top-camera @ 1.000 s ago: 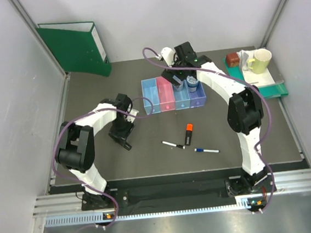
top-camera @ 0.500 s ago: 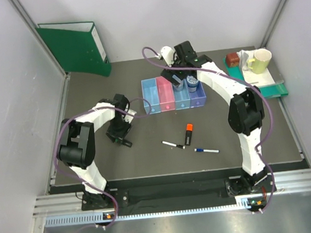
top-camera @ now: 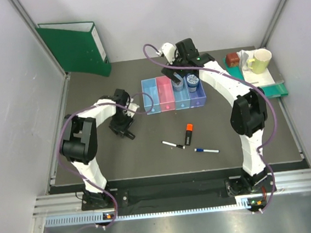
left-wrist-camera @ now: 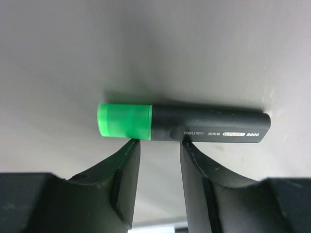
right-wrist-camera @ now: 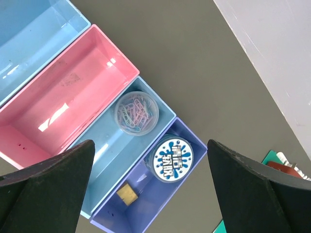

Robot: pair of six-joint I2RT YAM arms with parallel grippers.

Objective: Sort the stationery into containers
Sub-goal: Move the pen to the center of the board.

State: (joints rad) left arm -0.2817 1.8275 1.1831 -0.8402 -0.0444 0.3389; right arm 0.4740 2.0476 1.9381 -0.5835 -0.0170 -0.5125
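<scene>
Pale walls (top-camera: 190,14) around dark, seemingly matte tabletop (top-camera: 93,155)

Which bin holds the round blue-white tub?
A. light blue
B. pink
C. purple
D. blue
C: the right wrist view shows the round blue-white tub sitting inside the purple bin, along with the tan block.

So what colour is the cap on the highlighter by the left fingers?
Green cap on the black highlighter; clearest in the left wrist view.
</scene>
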